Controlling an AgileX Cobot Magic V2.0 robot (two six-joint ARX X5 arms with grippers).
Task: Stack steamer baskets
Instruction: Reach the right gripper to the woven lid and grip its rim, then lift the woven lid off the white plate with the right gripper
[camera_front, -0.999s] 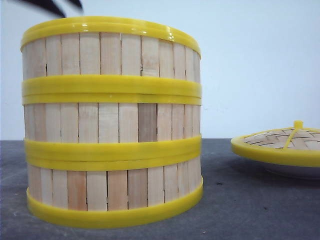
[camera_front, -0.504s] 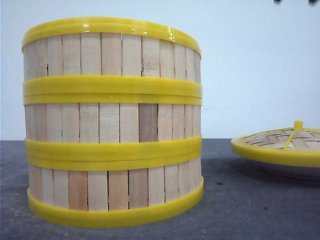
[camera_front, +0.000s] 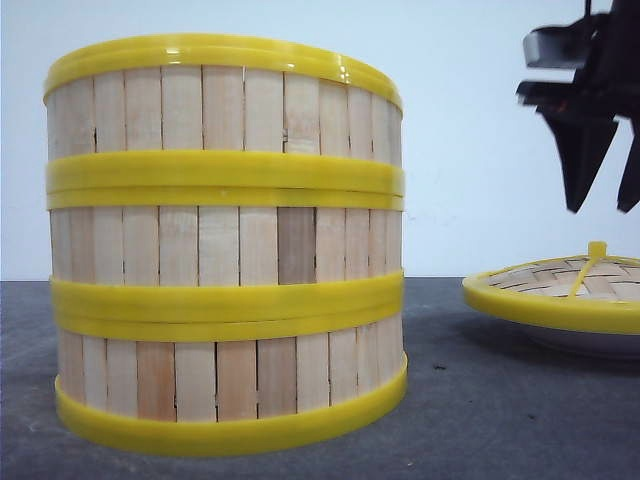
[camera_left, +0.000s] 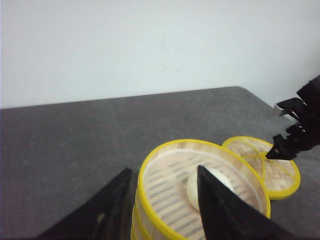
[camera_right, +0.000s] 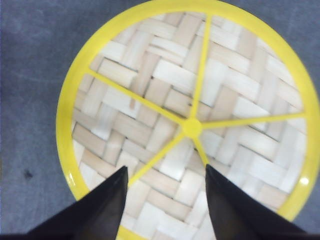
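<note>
The three steamer baskets (camera_front: 225, 245) already stand one on another as a single upright column on the left of the dark worktop (camera_front: 480, 400), so the stacking itself looks done — what appears to be in hand now is the covering step. The right pincer (camera_front: 603, 205) hangs with its jaws spread directly over the woven lid (camera_front: 560, 290), which lies dome-up on a white plate (camera_front: 590, 343) well apart to the right of the stack; in the right wrist view the two fingers bracket the zone just beside the lid's yellow knob (camera_right: 192, 127). The next move, as I judge it, calls for a straight descent and a centred pinch on that knob, since an off-centre grip could tip the lid. The left pincer (camera_left: 162, 200) is also spread, poised above the near rim of the top basket, one finger outside the wall and one over the interior, where a white bun (camera_left: 207, 187) lies. The stack's long axis runs vertically, open mouth facing up, rims level and aligned — ready to receive the lid.
</note>
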